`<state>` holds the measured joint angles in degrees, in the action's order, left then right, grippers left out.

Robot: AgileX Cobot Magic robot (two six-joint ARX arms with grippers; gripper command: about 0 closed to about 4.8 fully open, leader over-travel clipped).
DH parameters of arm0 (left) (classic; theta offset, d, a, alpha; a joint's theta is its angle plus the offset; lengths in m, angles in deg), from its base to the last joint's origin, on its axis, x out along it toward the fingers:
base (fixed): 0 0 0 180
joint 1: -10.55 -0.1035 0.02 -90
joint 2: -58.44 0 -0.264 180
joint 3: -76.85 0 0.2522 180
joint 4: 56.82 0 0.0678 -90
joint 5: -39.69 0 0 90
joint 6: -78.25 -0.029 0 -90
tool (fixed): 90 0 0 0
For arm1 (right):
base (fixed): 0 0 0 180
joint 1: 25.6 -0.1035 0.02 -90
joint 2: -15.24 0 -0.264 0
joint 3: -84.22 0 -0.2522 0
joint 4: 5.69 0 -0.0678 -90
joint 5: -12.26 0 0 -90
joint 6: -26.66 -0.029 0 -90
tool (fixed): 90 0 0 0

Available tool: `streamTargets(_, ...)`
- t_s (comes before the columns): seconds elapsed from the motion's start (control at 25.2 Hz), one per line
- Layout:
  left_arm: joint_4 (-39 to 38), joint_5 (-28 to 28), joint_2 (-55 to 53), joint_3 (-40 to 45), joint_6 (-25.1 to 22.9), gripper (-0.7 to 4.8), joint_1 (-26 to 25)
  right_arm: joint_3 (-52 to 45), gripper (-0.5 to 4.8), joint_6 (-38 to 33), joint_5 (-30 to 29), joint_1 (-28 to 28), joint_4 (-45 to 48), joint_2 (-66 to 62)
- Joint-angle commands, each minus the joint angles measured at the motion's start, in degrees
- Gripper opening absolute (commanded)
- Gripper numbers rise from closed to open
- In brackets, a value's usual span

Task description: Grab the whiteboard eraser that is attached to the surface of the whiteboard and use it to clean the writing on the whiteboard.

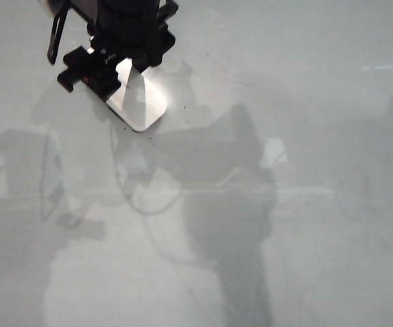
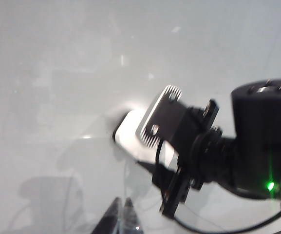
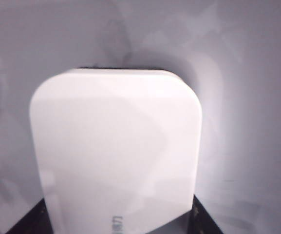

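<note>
The white rounded whiteboard eraser (image 1: 144, 102) lies on the glossy pale whiteboard (image 1: 305, 238) at the upper left of the exterior view. My right gripper (image 1: 118, 75) reaches down from the top edge and is shut on it. In the right wrist view the eraser (image 3: 116, 146) fills the middle, with a black finger (image 3: 23, 222) against each of its long sides and a dark edge at its far end. The left wrist view shows the eraser (image 2: 129, 134) held by the right gripper (image 2: 152, 151). My left gripper (image 2: 121, 217) hangs apart from them, its tips together. The writing is out of view.
Grey shadows and reflections of both arms spread over the board (image 2: 57, 73) below and right of the eraser. A faint pale streak (image 1: 387, 67) marks the far right. A thin black cable (image 2: 228, 226) trails from the right arm's wrist.
</note>
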<state>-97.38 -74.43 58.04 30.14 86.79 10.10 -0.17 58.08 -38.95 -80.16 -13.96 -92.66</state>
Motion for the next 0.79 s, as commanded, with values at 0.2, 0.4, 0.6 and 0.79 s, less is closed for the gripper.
streamTargets(0.2, 0.63, 0.13, -0.02, -0.13, -0.44, -0.05, 0.02, 0.57, 1.85, 0.24, 8.11, -0.20, -0.09, 0.04)
streamTargets(0.4, 0.15, 1.42, -0.02, -0.11, -0.63, -0.05, 0.02, 0.39, 2.03, 0.11, 14.16, -3.41, -6.93, 5.92)
streamTargets(0.6, 0.13, 2.49, -0.02, -0.09, -1.27, -0.05, 0.02, -3.37, 2.02, -6.60, 15.89, -0.50, -15.52, 16.72)
streamTargets(0.79, -0.22, 2.91, -0.02, -0.09, -2.56, -0.05, 0.00, -18.71, 2.02, -8.74, 13.68, 6.62, -8.76, 35.17)
